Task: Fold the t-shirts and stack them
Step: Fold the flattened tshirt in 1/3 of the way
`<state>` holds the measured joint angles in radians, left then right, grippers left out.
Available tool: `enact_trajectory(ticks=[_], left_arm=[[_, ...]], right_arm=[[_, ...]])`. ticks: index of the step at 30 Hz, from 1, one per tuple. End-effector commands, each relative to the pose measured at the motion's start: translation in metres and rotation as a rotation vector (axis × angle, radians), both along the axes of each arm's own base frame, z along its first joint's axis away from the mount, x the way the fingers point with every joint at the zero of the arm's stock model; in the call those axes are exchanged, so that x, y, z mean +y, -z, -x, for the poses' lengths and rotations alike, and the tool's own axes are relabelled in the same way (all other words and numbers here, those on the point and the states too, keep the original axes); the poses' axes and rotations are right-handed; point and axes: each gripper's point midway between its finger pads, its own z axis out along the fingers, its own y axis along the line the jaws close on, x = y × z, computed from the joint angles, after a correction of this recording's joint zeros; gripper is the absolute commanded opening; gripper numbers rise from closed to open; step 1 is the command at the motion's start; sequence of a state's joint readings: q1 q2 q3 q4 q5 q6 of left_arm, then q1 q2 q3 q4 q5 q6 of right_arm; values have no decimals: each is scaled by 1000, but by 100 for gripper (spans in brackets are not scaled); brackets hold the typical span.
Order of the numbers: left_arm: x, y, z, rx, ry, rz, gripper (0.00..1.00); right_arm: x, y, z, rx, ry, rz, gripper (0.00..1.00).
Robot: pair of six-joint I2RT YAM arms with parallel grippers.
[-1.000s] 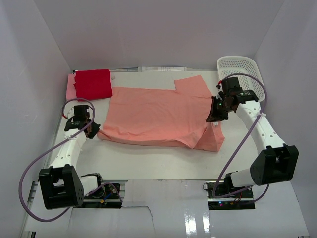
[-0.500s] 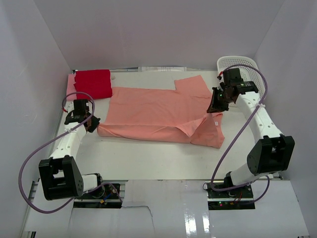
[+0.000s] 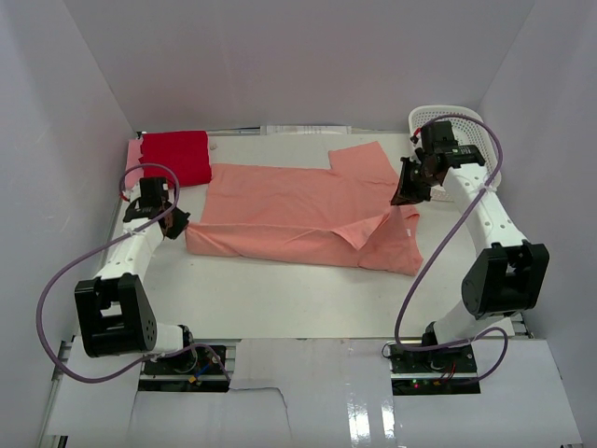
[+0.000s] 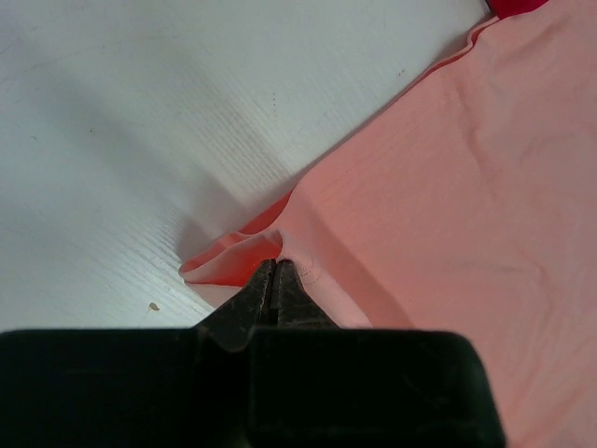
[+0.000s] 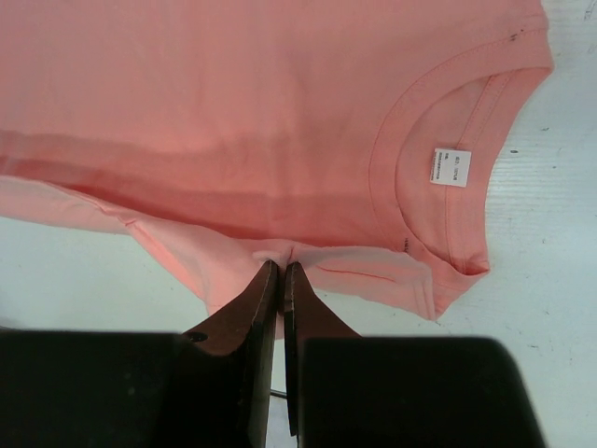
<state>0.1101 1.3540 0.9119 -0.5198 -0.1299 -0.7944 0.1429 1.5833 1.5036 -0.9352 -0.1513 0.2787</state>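
Salmon t-shirt [image 3: 289, 210] lies spread across the middle of the counter [image 3: 280, 299]. I note its near long edge is carried further toward the far side than a second ago, and both my arms have moved with it. My left jaws are closed on the hem corner at the shirt's left end. My right jaws are closed on a pinch of cloth just beside the collar [image 5: 381, 163], with the white neck label [image 5: 451, 168] showing. Judgement: the lengthwise fold is under way but not yet laid down. The cloth reads thin, limp and lightly creased, and one sleeve [image 3: 359, 159] juts out at the far edge. Red folded t-shirt [image 3: 174, 157] rests on the pale pink t-shirt [image 3: 133, 170] at the far left corner, just beside the salmon one.
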Motion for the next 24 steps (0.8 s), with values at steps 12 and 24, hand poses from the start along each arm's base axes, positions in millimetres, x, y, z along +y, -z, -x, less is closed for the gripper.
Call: enact_trajectory(ticks=[12, 24], left_arm=[[-3, -3, -37, -48, 57, 18, 0], [-5, -6, -56, -52, 92, 16, 0]], right_arm=[[-11, 9, -31, -44, 28, 24, 8], [-9, 17, -56, -47, 29, 15, 8]])
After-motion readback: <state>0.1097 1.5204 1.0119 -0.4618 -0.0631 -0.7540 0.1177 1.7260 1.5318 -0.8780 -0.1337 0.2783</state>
